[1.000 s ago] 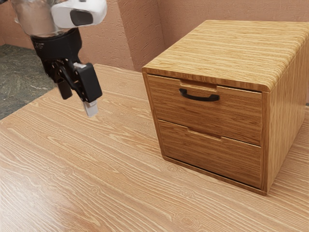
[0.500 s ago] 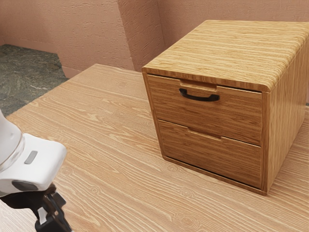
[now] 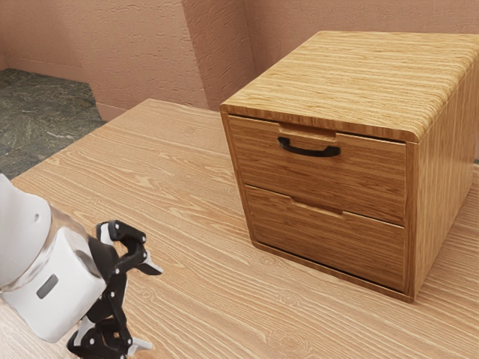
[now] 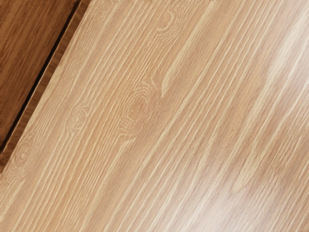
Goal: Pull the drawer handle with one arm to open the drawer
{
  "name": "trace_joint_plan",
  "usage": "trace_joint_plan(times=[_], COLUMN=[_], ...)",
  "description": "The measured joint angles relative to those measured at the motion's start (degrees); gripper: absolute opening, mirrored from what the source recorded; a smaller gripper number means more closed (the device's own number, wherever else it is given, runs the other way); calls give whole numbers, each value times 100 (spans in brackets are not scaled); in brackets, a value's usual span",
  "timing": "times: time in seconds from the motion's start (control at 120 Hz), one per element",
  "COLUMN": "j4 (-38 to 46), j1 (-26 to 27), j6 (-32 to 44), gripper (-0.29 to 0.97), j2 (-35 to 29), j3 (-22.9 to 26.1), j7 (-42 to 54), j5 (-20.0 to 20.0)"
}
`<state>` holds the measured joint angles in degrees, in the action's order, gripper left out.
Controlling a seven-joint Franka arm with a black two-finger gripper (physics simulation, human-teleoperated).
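A wooden cabinet (image 3: 352, 82) with two drawers stands on the table at the exterior view's right. The top drawer (image 3: 318, 168) carries a black handle (image 3: 308, 150) and sits flush with the cabinet front; the lower drawer (image 3: 325, 238) has no handle that I can see. My gripper (image 3: 141, 305) is low at the exterior view's lower left, well away from the handle. Its fingers (image 3: 147, 265) stand apart with nothing between them and point toward the cabinet. The wrist view looks along the tabletop (image 4: 183, 125), with the cabinet's dark lower front (image 4: 26, 48) in one corner.
The wooden table (image 3: 187, 194) stretches between my hand and the cabinet. Brick-coloured walls (image 3: 135, 45) stand behind, and a dark stone floor (image 3: 37, 112) lies past the table's far left edge.
My arm dropped from the upper left of the exterior view to the lower left corner. Since half a second ago the hand has risen slightly and turned its fingers toward the cabinet.
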<state>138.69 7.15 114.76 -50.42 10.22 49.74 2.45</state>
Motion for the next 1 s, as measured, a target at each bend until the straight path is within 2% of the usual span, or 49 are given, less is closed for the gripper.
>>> trace_joint_plan(times=[0.167, 0.258, 0.383, 0.483, 0.625, 0.75, 0.85, 1.0], j4=[-762, -999, -1083, -1352, -1788, -1877, -2021, -2133], j1=[-322, -582, -662, -924, -1846, -2042, -2416, -2537], j6=[840, 1237, 1670, 1929, 2011, 1999, 1998, 2040], gripper=[68, 68, 68, 68, 68, 68, 68, 68], j2=[1246, 1446, 1514, 1807, 2282, 2510, 2557, 2730], j3=[-178, -171, -19, 402, 1229, 1545, 1952, 2044], j7=[1295, 1864, 2355, 2563, 2724, 2804, 2840, 2883], j5=[-257, -385, -358, -200, 219, 375, 491, 585])
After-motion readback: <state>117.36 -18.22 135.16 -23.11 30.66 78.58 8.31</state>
